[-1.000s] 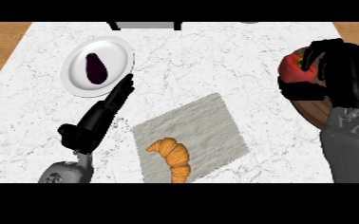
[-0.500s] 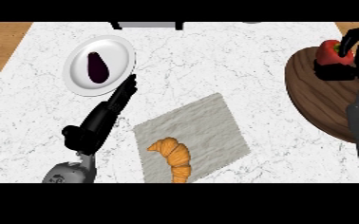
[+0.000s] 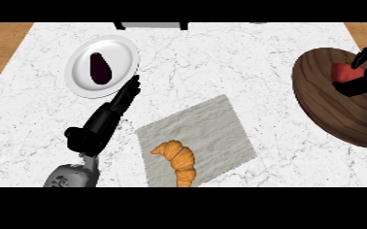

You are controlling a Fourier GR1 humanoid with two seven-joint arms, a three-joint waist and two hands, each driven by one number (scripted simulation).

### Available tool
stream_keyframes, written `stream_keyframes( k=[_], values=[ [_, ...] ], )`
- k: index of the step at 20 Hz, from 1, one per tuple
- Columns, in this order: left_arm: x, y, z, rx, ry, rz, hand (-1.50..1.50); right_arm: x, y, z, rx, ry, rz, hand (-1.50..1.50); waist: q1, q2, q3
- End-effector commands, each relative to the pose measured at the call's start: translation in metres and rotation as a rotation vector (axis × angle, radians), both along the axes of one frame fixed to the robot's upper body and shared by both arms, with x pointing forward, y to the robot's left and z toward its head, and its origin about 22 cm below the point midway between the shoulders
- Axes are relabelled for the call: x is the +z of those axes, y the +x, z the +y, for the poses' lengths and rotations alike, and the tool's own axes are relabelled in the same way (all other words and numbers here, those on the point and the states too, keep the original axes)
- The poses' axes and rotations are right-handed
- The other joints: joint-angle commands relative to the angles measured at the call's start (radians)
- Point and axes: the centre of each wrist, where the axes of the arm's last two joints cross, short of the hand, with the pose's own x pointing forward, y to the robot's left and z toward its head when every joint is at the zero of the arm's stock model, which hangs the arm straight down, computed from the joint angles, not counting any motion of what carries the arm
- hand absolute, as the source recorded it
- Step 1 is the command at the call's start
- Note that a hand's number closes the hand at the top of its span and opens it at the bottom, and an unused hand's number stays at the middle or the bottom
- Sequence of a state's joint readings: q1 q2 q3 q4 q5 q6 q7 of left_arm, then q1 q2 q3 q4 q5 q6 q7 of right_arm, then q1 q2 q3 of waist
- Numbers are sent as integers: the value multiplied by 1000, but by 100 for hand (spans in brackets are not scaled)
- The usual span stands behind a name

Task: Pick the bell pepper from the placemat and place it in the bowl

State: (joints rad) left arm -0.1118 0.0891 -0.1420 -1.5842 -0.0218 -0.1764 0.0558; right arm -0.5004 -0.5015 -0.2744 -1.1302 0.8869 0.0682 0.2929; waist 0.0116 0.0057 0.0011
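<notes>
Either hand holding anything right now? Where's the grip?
Right hand pinches the bell pepper by its upper and lower sides, over the bowl. Left hand is open, holding nothing.

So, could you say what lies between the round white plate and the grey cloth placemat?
The black left hand, fingers straight, in the head view.

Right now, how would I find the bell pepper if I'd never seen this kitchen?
Look at the marble counter and find the brown wooden bowl at its right edge. The bell pepper is over it, held in the robot's right hand. It is the only red thing; the croissant is orange and the eggplant dark purple.
</notes>
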Motion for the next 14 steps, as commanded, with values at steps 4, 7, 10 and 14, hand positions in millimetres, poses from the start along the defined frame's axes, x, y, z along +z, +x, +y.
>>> stream_keyframes(
  k=[4,7,10,14],
  values=[
    [-2,1,-26,-5,-10,6,0,-22,21,-13,123,155,-20,-150,2,-1,0],
    [-4,4,-2,10,1,7,0,-13,26,-25,98,162,-148,-150,5,0,0],
    [-14,0,4,12,-5,4,0,2,13,-54,48,213,-251,-150,-3,-2,0],
    [-9,-7,3,-3,1,15,0,12,10,-65,-103,337,-427,-150,-6,-4,0]
  ],
)
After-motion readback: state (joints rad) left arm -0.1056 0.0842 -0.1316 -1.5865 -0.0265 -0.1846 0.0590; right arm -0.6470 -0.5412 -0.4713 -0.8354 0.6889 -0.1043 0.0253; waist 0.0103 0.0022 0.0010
